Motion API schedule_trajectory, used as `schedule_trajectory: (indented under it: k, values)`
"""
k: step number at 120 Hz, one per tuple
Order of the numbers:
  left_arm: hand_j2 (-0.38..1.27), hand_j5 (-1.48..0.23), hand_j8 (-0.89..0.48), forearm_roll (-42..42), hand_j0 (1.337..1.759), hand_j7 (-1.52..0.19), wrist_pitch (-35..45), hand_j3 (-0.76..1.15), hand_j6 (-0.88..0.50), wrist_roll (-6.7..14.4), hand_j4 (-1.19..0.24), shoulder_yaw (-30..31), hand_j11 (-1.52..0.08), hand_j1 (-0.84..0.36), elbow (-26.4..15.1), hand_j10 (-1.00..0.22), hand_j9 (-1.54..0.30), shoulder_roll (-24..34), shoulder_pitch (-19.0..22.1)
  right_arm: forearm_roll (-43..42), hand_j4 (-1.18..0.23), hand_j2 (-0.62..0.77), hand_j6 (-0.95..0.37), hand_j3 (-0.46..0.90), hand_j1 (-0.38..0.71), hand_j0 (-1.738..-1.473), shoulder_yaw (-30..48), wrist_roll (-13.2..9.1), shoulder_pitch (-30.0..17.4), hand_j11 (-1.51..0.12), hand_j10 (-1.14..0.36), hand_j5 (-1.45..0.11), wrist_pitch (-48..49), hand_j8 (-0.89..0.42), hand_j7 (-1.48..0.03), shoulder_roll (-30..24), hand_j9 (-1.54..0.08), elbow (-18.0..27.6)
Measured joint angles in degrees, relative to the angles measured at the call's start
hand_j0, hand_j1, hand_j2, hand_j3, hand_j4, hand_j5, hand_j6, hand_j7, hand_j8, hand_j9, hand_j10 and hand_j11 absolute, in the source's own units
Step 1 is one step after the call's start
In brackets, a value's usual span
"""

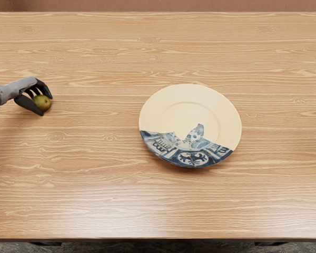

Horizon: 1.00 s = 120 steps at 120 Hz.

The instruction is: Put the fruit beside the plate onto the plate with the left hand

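Well left of the plate [190, 112], the left hand [31, 95] grips the fruit [42, 102].
Its fingers [25, 101] curl around the small green-yellow fruit, low over the tabletop [158, 200]; whether it is lifted I cannot tell. The fruit looks light, firm and smooth-skinned, round enough to roll, so a hold wrapping its widest part seems safest, with a gentle set-down at the plate's cream centre.

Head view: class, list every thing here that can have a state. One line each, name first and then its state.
Left robot hand: fingers curled around the fruit, near the table's left edge.
Fruit: gripped in the left robot hand, well left of the plate, not on it.
Plate: lying flat on the table, nothing on it.
Right robot hand: not in view.
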Motion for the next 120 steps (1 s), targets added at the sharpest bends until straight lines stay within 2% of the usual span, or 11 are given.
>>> schedule_trajectory:
  k: [9, 21, 47, 72, 89, 120]
  values:
    - [0.42, -0.81, -0.47, 0.1, 1.654, -0.83, -0.2, 0.00, -0.47, 0.0, -0.69, 0.1, -0.89, -0.35, 0.0, -0.54, -0.86, 0.0, -0.1, 0.0, -0.03, -0.01, -0.03, 0.00, -0.32, -1.658, 0.0, 0.0, 0.0, -0.03, -0.03, -0.03, 0.0, -0.03, -0.03, 0.0, -0.03, 0.0]
    - [0.29, -0.85, -0.46, 0.2, 1.654, -0.86, -0.8, 0.00, -0.46, 0.0, -0.68, 0.3, -0.90, -0.30, -0.1, -0.55, -0.88, 0.1, -0.8, 0.0, -0.03, -0.01, -0.03, 0.00, -0.32, -1.658, 0.0, 0.0, 0.0, -0.03, -0.03, -0.03, 0.0, -0.03, -0.03, 0.0, -0.03, 0.0]
    - [0.21, -0.89, -0.49, 0.3, 1.654, -0.90, -2.7, 0.00, -0.49, 0.0, -0.67, 0.3, -0.91, -0.23, -0.4, -0.59, -0.91, 0.2, -1.8, 0.0, -0.03, -0.01, -0.03, 0.00, -0.32, -1.658, 0.0, 0.0, 0.0, -0.03, -0.03, -0.03, 0.0, -0.03, -0.03, 0.0, -0.03, 0.0]
    - [0.23, -0.91, -0.48, 0.4, 1.654, -0.91, -5.6, 0.00, -0.48, -0.1, -0.68, 0.3, -0.92, -0.24, -0.7, -0.58, -0.92, 1.1, -3.1, 0.0, -0.03, -0.01, -0.03, 0.00, -0.32, -1.658, 0.0, 0.0, 0.0, -0.03, -0.03, -0.03, 0.0, -0.03, -0.03, 0.0, -0.03, 0.0]
    - [0.20, -0.92, -0.48, 0.4, 1.654, -0.92, -8.4, 0.00, -0.49, -0.1, -0.68, 0.3, -0.93, -0.22, -0.8, -0.59, -0.93, 1.1, -5.7, 0.0, -0.03, -0.01, -0.03, 0.00, -0.32, -1.658, 0.0, 0.0, 0.0, -0.03, -0.03, -0.03, 0.0, -0.03, -0.03, 0.0, -0.03, 0.1]
    - [0.20, -0.94, -0.48, 0.4, 1.654, -0.94, -12.9, 0.00, -0.49, 0.0, -0.68, 0.3, -0.94, -0.21, -1.4, -0.57, -0.94, 1.1, -8.1, 0.1, -0.03, -0.01, -0.03, 0.00, -0.32, -1.658, 0.0, 0.0, 0.0, -0.03, -0.03, -0.03, 0.0, -0.03, -0.03, 0.0, -0.03, 0.1]
